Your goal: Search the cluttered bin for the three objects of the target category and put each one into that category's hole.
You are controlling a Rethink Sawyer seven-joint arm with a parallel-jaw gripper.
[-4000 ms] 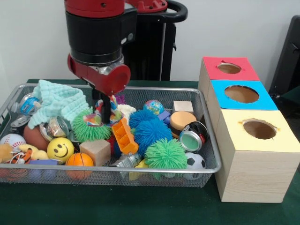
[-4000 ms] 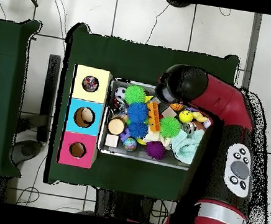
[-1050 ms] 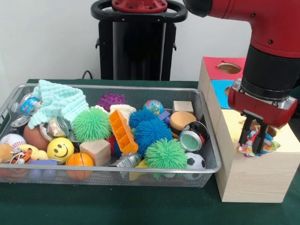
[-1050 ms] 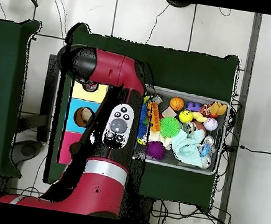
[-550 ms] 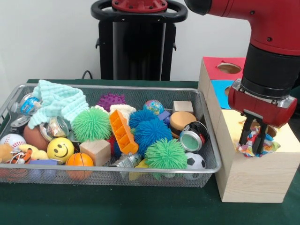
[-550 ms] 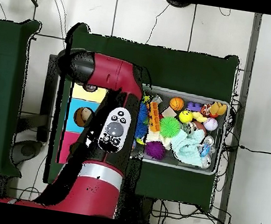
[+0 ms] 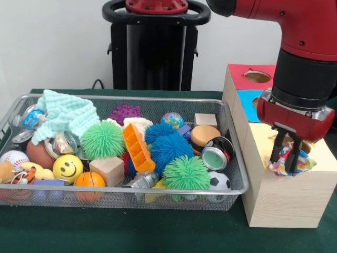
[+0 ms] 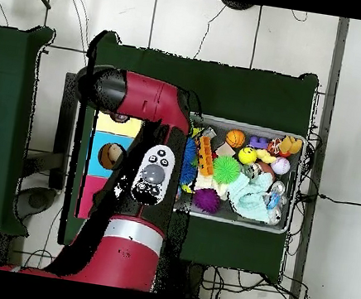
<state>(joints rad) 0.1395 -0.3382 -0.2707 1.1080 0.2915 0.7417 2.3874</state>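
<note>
My gripper (image 7: 285, 158) hangs at the right, shut on a multicoloured knotted fabric toy (image 7: 290, 162). It holds the toy just above the top of the yellow box (image 7: 263, 142), in front of that box's round hole, which the gripper and toy mostly hide. The wire bin (image 7: 126, 98) lies to the left, full of mixed toys. In the overhead view the red arm (image 8: 153, 106) reaches across the yellow box (image 8: 133, 124) and covers the gripper and the toy.
The red box (image 7: 239, 76) and blue box (image 7: 247, 97) stand behind the yellow one. The bin holds green spiky balls (image 7: 102, 139), a blue spiky ball (image 7: 169, 147), an orange brick (image 7: 138, 148), a smiley ball (image 7: 67, 167), a wood block (image 7: 109, 169) and a mint cloth (image 7: 66, 113).
The gripper was down in the bin on the fabric toy and now holds it over the yellow box. In the last second it has only edged slightly right.
</note>
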